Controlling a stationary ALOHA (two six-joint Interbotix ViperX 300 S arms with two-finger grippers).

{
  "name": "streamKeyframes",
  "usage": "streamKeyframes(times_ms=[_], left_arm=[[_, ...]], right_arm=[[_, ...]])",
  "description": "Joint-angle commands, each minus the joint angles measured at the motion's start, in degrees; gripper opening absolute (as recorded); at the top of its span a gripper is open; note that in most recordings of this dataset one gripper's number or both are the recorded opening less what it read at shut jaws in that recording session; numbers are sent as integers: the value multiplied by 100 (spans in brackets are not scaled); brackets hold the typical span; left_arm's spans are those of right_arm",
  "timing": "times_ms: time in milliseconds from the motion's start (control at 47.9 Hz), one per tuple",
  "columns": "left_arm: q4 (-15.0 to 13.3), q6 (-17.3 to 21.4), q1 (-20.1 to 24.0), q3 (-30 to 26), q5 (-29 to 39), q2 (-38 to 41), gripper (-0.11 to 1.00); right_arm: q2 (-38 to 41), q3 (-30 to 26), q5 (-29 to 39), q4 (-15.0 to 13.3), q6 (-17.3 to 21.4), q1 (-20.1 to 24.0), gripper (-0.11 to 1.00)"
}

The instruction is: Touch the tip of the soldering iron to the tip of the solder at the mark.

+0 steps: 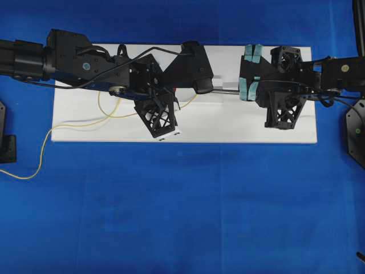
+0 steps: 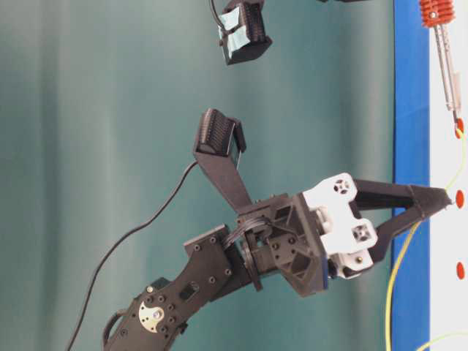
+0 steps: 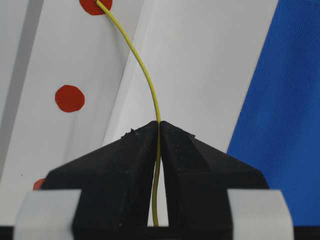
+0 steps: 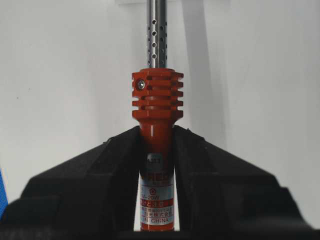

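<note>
From my station I see the left gripper pinching the solder, whose end lies on a red mark at the white board's middle (second mark just beside). The right gripper clamps the soldering iron, its tip at that mark.

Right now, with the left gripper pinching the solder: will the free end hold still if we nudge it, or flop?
Probably floppy: the solder bows in a curve past the left gripper. It looks light and very thin, so its tip near the red mark may wander. Its loose loops over the white board suggest it drags easily.
</note>
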Motion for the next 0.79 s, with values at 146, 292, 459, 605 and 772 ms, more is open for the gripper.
streamKeyframes(times_ms=[146,292,459,605,772], left_arm=[[0,9,9,-114,-18,-114,2],[0,9,9,-114,-18,-114,2],[0,18,9,-132,18,-114,2],[0,18,9,-132,18,-114,2],[0,18,9,-141,26,-105,2]], right_arm=[[-44,-141,-26,9,0,9,6],[-44,-149,-35,9,0,9,6],[-44,-149,-35,9,0,0,6],[-44,-149,-35,0,0,9,6],[-44,-149,-26,9,0,0,6]])
